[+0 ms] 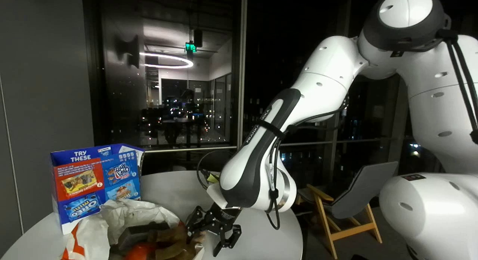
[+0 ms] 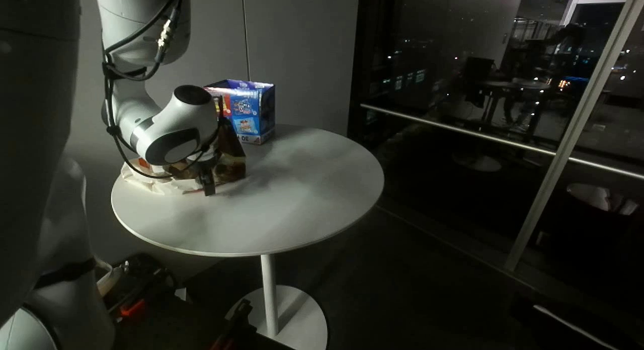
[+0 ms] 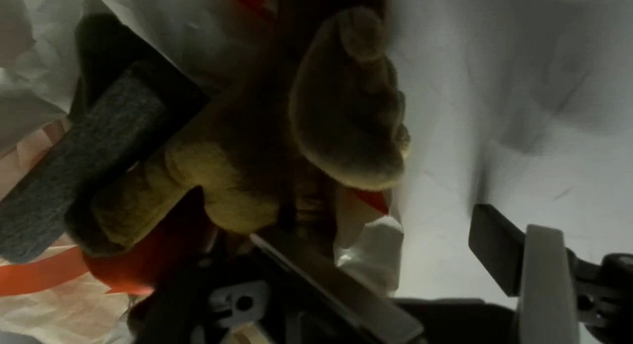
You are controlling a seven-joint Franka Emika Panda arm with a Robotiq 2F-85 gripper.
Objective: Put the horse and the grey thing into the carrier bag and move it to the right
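The white and orange carrier bag (image 1: 89,239) lies open on the table; it also shows in an exterior view (image 2: 151,183) and the wrist view (image 3: 54,309). The brown plush horse (image 3: 237,186) lies inside the bag near its rim, also visible in an exterior view (image 1: 170,248). The dark grey block (image 3: 89,156) lies in the bag beside the horse; it shows in an exterior view too (image 1: 132,235). My gripper (image 1: 208,235) points down at the bag's edge. In the wrist view, the open gripper (image 3: 378,245) has one finger over the bag and horse, the other outside over the table, with the bag's rim between.
A blue and red snack box (image 1: 97,181) stands behind the bag, also seen in an exterior view (image 2: 246,108). A red thing (image 3: 148,255) lies in the bag. The round white table (image 2: 302,204) has a curved edge. A grey chair (image 1: 354,196) stands beyond it.
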